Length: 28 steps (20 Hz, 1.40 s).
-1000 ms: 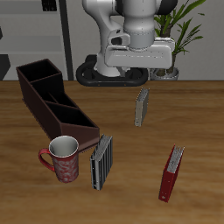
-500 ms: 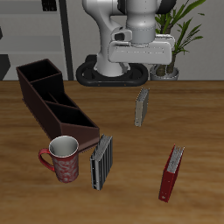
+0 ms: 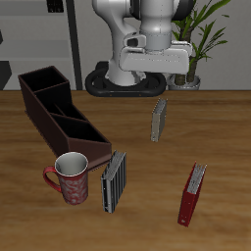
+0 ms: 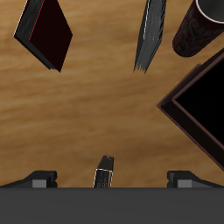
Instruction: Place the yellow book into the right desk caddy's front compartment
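Yellow book (image 3: 159, 120): small, thin, standing upright on the wooden surface (image 3: 216, 137), well apart from the right desk caddy (image 3: 59, 116). Likely light, rigid and easily toppled; best pinched across its covers near the top edge. Gripper (image 4: 105, 178): open, empty, directly above.

Yellow book (image 3: 159, 120): small, thin, pale tan covers, grey striped page edges; stands upright on the tabletop, well apart at 3 o'clock from the right desk caddy (image 3: 59, 116). Caddy: long maroon-brown open-top box, four compartments; front compartment (image 3: 84, 139) holds nothing visible.
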Available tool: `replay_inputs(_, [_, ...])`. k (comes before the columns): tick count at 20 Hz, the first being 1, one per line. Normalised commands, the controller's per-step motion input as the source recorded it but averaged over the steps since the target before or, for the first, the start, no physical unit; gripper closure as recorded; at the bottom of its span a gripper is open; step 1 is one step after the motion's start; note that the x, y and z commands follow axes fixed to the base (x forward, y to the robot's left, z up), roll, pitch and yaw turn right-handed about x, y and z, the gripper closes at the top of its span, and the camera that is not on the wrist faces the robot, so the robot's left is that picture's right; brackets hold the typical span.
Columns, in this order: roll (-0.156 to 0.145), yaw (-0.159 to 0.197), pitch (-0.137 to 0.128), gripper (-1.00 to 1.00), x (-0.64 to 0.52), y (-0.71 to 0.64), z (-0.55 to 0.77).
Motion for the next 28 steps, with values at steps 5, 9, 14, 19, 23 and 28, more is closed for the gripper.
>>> replay_inputs(5, [-0.002,-0.015,0.011,-1.00,-0.12,-0.05,-0.29])
replay_inputs(9, [-0.043,-0.001,-0.028,-1.00,-0.15,0.04,-0.19])
replay_inputs(14, [-0.005,-0.004,-0.032,-1.00,-0.11,0.08,-0.13])
replay_inputs(19, [0.003,-0.030,0.002,-1.00,-0.12,-0.02,-0.16])
replay_inputs(23, [-0.006,-0.022,0.004,-1.00,-0.05,0.01,-0.15])
replay_inputs(28, [-0.051,-0.013,0.027,-1.00,-0.09,0.03,-0.27])
